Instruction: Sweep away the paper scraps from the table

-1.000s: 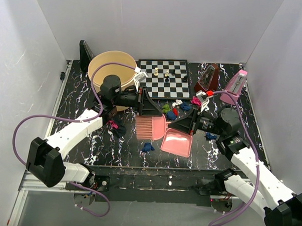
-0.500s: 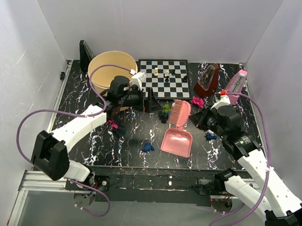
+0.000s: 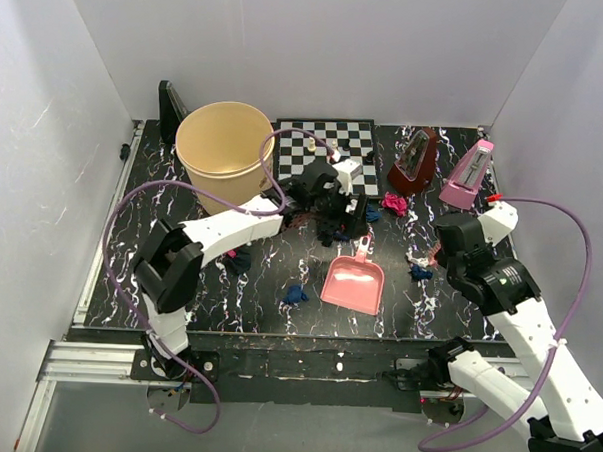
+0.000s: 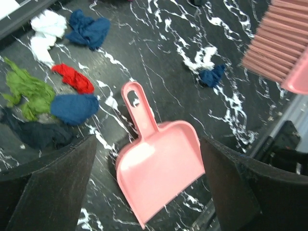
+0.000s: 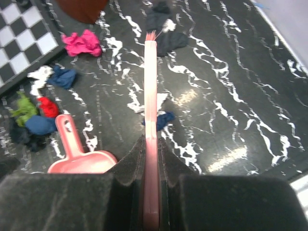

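Paper scraps lie on the black veined table (image 3: pixel 183 196). A cluster of white (image 4: pixel 45 29), blue (image 4: pixel 89 29), red (image 4: pixel 72 79), green (image 4: pixel 26 91) and dark blue (image 4: pixel 74 108) wads sits in front of the chessboard. A magenta wad (image 3: pixel 394 203) and blue wads (image 3: pixel 296 295) (image 3: pixel 420 272) lie apart. My left gripper (image 3: pixel 350 216) hangs open over the cluster, above the pink dustpan (image 3: pixel 354 281), holding nothing. My right gripper (image 5: pixel 151 139) is shut on the pink brush (image 5: pixel 150 96), which points at a blue wad (image 5: pixel 165 120).
A tan bucket (image 3: pixel 225 143) stands at the back left. The chessboard (image 3: pixel 330 147) with a few pieces is behind the scraps. A brown metronome (image 3: pixel 414 161) and a pink one (image 3: pixel 466 175) stand back right. More dark wads (image 3: pixel 235 261) lie under the left arm.
My left arm has swung right from beside the bucket to over the scrap cluster, and its jaws have opened. My right arm has drawn the brush back to the right. The dustpan stays put.
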Motion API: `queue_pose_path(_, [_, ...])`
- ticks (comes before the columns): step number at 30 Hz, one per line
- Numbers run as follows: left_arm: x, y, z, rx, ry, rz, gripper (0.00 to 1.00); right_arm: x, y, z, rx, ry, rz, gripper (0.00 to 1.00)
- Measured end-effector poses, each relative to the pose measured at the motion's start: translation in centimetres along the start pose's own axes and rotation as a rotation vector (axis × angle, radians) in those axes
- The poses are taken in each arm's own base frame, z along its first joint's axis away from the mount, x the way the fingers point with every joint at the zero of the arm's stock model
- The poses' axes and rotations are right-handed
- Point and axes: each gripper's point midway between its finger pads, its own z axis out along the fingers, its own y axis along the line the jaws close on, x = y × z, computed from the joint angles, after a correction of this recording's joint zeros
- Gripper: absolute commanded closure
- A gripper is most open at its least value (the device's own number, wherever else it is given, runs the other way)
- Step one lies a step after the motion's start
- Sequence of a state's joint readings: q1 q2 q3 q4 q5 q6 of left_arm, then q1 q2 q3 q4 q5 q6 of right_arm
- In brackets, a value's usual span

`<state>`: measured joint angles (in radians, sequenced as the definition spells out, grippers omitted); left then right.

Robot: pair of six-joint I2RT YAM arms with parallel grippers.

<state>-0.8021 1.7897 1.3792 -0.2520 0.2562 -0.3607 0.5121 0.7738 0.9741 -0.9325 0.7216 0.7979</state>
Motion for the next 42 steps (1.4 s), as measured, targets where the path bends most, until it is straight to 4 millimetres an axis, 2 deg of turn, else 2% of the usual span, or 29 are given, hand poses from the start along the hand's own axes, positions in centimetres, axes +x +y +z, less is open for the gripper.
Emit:
queue_pose_path(4, [-0.4, 0.6, 2.6, -0.062, 0.02, 0.058, 0.12, 0.4, -1.2, 0.2, 0.064, 0.008, -0.033, 0.99])
queue_pose_path(7, [-0.3, 0.9, 4.4, -0.116, 0.05, 0.117, 0.13, 0.5, -1.5, 0.0, 0.044, -0.006, -0.033, 0.99])
queue_pose_path(12, [-0.1, 0.6, 7.2, -0.168, 0.104, 0.159, 0.16, -0.5, -1.9, -1.1, -0.017, -0.068, 0.001, 0.99])
queue_pose_path(15, [1.0, 0.8, 8.5, -0.209, 0.133, 0.14, 0.17, -1.0, -1.8, -1.4, -0.036, -0.094, 0.012, 0.99])
queue_pose_path(20, [4.0, 2.0, 9.5, -0.299, 0.2, 0.07, 0.21, -1.0, -1.6, -1.2, -0.033, -0.089, -0.002, 0.99])
queue_pose_path(22, [5.0, 2.4, 9.7, -0.328, 0.218, 0.045, 0.34, -0.9, -1.5, -1.0, -0.033, -0.086, -0.004, 0.99])
queue_pose_path(25, [6.0, 2.6, 10.1, -0.349, 0.236, 0.012, 0.6, -0.7, -1.4, -0.8, -0.035, -0.081, -0.008, 0.99])
queue_pose_path(27, [6.2, 2.8, 10.1, -0.359, 0.241, -0.002, 0.73, -0.7, -1.3, -0.8, -0.04, -0.082, -0.007, 0.99])
queue_pose_path(28, [6.2, 2.8, 10.1, -0.364, 0.238, -0.006, 0.76, -0.7, -1.2, -0.8, -0.042, -0.082, -0.006, 0.99])
queue_pose_path(32, [5.9, 3.0, 10.0, -0.377, 0.227, -0.006, 0.79, -0.7, -1.0, -0.8, -0.05, -0.081, -0.004, 0.99])
queue_pose_path(35, [5.2, 2.9, 9.1, -0.384, 0.211, -0.009, 0.8, -0.6, -0.9, -0.8, -0.056, -0.079, -0.004, 0.99])
queue_pose_path(38, [3.8, 2.5, 6.6, -0.383, 0.178, -0.026, 0.8, -0.2, -0.7, -0.5, -0.066, -0.069, -0.009, 0.99])
queue_pose_path(42, [0.9, 2.0, 1.2, -0.393, 0.078, -0.076, 0.81, 0.3, -0.1, -0.2, -0.091, -0.052, -0.023, 0.99])
